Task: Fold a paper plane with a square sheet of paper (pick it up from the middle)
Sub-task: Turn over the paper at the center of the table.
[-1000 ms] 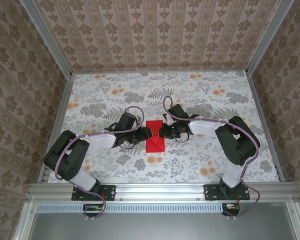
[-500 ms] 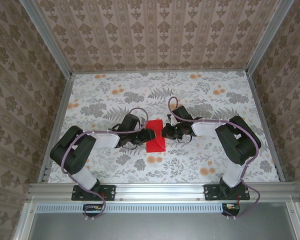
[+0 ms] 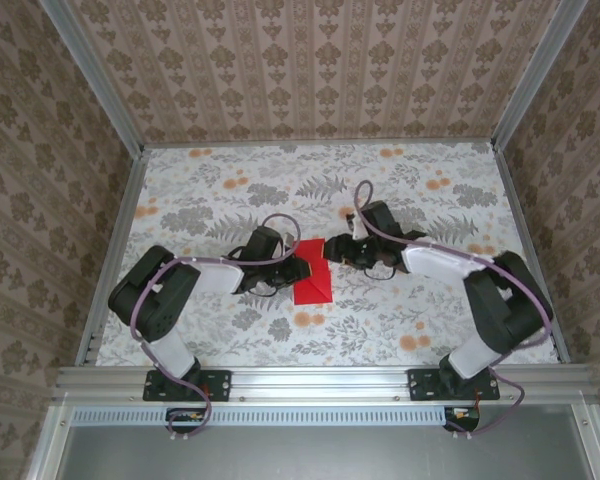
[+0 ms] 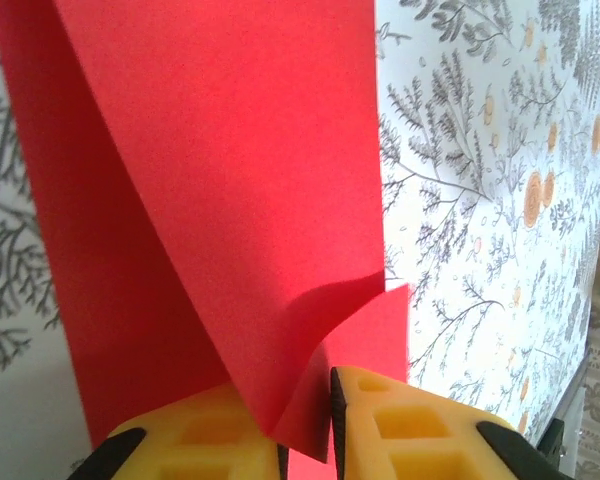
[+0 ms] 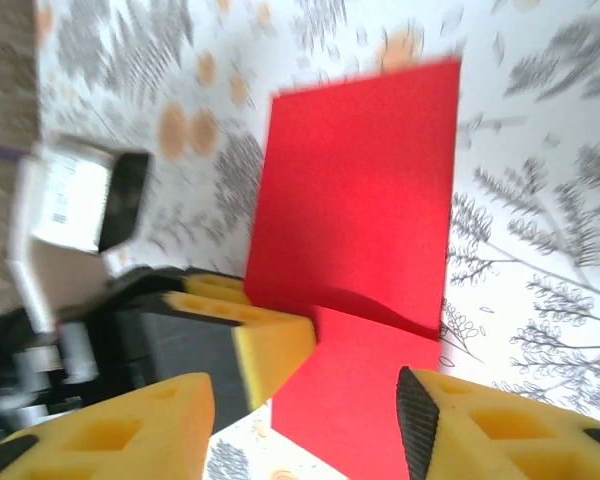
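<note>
Table (image 3: 230,170): white floral cover, grey leaves, orange blooms. On it is the red square sheet of paper (image 3: 311,275), between the left jaws and the right jaws. The sheet is creased. Its lower layer lies flat on the table and its upper flap curls up into the left jaws.

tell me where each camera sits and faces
top: above and behind the robot, looking down; left arm, right arm, red paper between
left wrist: on the left arm, looking along the left fingers pinching the paper
right wrist: on the right arm, over spread right fingers, facing the paper
shared: left fingers on the paper, in both wrist views
</note>
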